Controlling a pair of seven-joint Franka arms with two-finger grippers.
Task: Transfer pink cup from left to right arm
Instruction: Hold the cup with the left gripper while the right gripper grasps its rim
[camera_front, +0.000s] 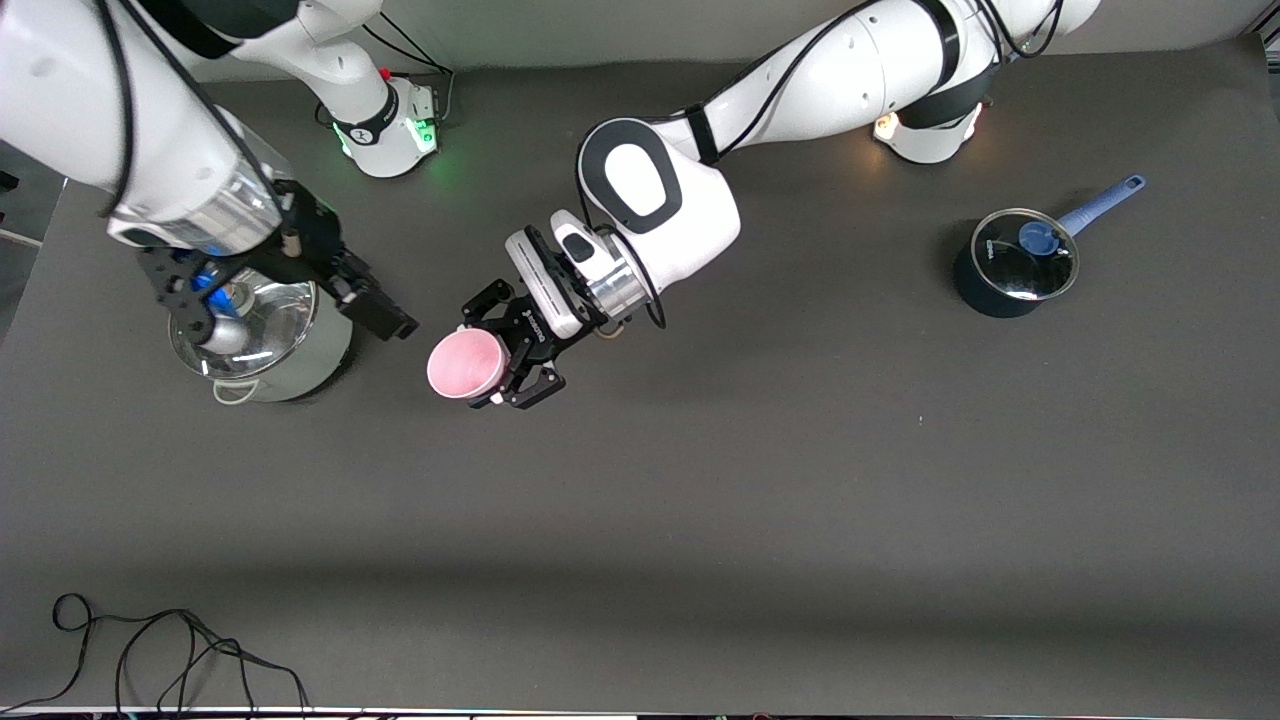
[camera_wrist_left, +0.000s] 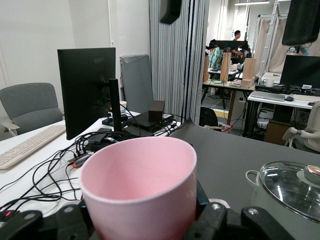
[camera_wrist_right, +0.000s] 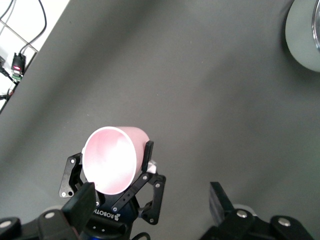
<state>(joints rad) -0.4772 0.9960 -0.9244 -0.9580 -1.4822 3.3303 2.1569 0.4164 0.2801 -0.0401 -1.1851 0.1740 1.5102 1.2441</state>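
The left hand (camera_front: 503, 352) is up in the air over the middle of the desk (camera_front: 760, 480), turned on its side, with its fingers closed around the pink cup (camera_front: 466, 364). The cup is upright in the grip. Its open mouth points up. In the left wrist view the cup (camera_wrist_left: 140, 187) sits between the black fingers (camera_wrist_left: 215, 220) with its rim facing up. In the right wrist view the same cup (camera_wrist_right: 114, 157) shows its pale inside, with a black finger (camera_wrist_right: 148, 154) pressed against its wall and the rest of the left hand (camera_wrist_right: 110, 177) wrapped round its base.

The right hand (camera_front: 385, 310) hangs just beside the cup, toward the right arm's end of the desk, near the cup's mouth but apart from it. Its two fingers (camera_wrist_right: 222, 200) are spread apart and hold nothing.

Under the right arm's wrist a steel pot (camera_front: 262, 345) with a glass lid (camera_front: 240, 320) stands on the desk. Its lid (camera_wrist_left: 292, 187) also shows in the left wrist view, close to the cup.

Well away from the left hand, toward the left arm's end of the desk, stands a dark saucepan (camera_front: 1010, 268) with a glass lid, a blue knob and a blue handle (camera_front: 1105, 203). A black cable (camera_front: 170, 650) lies loose on the desk edge nearest the front camera.
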